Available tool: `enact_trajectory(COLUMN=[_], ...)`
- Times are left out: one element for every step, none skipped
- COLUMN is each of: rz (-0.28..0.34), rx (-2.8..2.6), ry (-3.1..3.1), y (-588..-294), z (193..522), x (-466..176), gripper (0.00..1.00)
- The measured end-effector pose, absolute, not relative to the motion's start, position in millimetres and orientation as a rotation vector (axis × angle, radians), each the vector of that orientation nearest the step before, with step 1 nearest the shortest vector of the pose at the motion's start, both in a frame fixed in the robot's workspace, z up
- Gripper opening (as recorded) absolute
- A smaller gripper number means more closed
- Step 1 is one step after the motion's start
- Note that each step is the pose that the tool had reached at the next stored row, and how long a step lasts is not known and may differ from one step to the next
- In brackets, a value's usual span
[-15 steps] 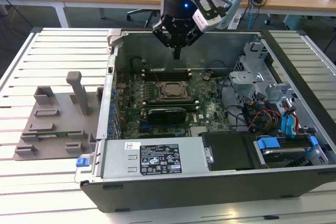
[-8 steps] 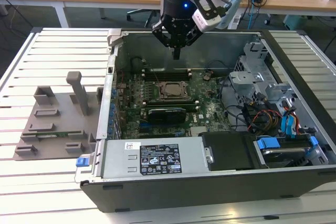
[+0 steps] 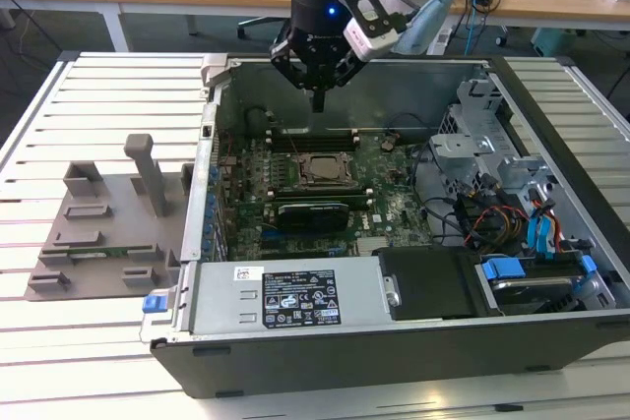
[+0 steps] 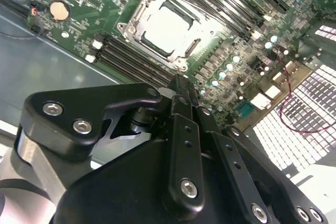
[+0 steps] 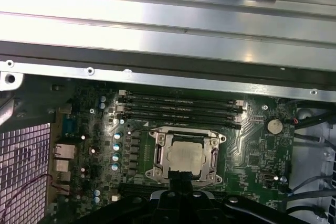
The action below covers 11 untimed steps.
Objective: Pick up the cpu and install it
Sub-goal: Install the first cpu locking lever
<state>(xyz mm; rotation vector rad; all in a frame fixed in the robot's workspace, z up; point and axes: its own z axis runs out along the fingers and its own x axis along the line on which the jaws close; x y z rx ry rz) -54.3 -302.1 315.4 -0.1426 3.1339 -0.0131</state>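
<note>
Pincer (image 3: 317, 100) pressed together, empty, above the cpu (image 5: 185, 157) seated in its socket (image 5: 157, 153)

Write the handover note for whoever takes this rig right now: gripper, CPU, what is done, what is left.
Gripper: fingers together, holding nothing, hanging above the open computer case, over the green motherboard.
CPU: the small flat square chip with a silvery-grey metal top lies in the metal socket frame on the motherboard, seen in both wrist views, just beyond the fingertips.
Done: the chip appears placed in the socket.
Left: whether it is fully seated or the frame is latched cannot be told; check this.
The grey plastic tray with upright posts stands outside the case.
</note>
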Motion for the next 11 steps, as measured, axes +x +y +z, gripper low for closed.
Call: enact_trajectory(rz=[-0.013,-0.013,-0.013,-0.013,-0.013,-0.013,-0.013,-0.013,-0.013,-0.013,-0.013], rx=[-0.142,-0.142,-0.142,-0.143,-0.143,-0.142,-0.143,-0.143,-0.143,-0.143,-0.143], ry=[3.134,3.134,3.134,3.134,3.134,3.134,3.134,3.134,3.134,3.134,3.134], y=[-302,-302,-302,-302,-302,-302,-302,-302,-302,-302,-302], z=[315,315,315,315,315,315,315,315,315,315,314], x=[-56,-58,-59,-61,-63,-65,-67,-68,-70,-71,-73], gripper=[0.11,0.11,0.11,0.11,0.11,0.11,0.11,0.11,0.11,0.11,0.11])
